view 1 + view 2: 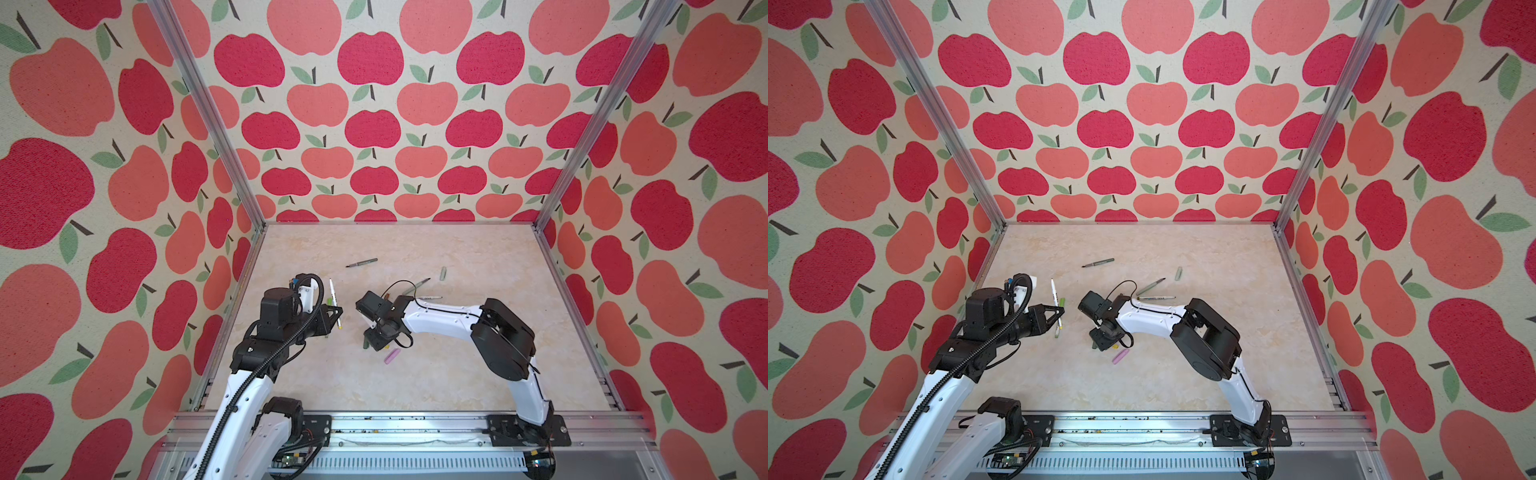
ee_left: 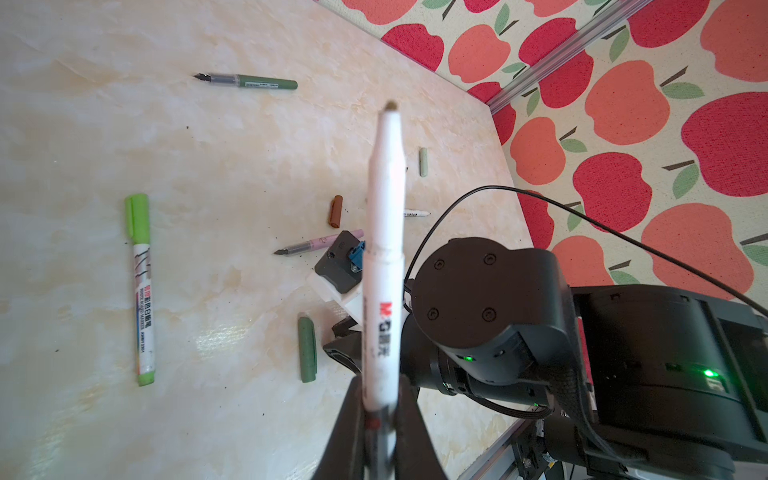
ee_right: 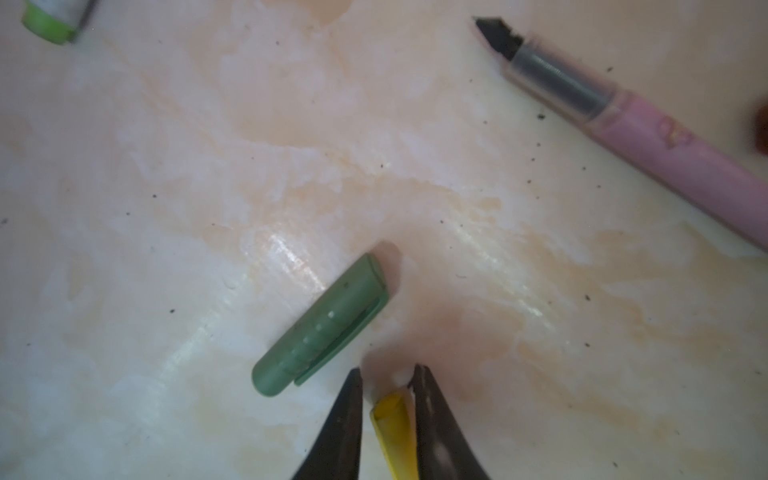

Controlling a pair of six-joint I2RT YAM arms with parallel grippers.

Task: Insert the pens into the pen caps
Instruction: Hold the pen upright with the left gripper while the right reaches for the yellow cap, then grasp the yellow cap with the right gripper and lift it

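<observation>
your left gripper (image 2: pixel 381 386) is clamped on the tail end of the white printed marker pen (image 2: pixel 384 249). that grip leaves most of the barrel and the dark tip sticking out past the fingers, bare and free to enter a cap. in both top views the pen sits off the marbled cream table (image 2: pixel 83 124), with room around it for the other arm to come in.

your right gripper (image 3: pixel 386 370) is low over the table, its jaws drawn narrow around the short yellow plastic cap (image 3: pixel 395 432), which sits between the fingers. i cannot tell which end of it is the open mouth. just beside it, apart from the fingers, lies the stubby dark green cap (image 3: pixel 322 328), left alone because it belongs to another pen.

by my judgement this is the pick-up before a mid-air mating, 1 part per arm.

the 1 white marker wearing a lime cap (image 2: pixel 141 286) looks finished. the pink pen (image 2: pixel 316 243), the dark green pen (image 2: pixel 249 80), the brown cap (image 2: pixel 336 211) and the pale sage cap (image 2: pixel 423 162) lie scattered and unpaired.
</observation>
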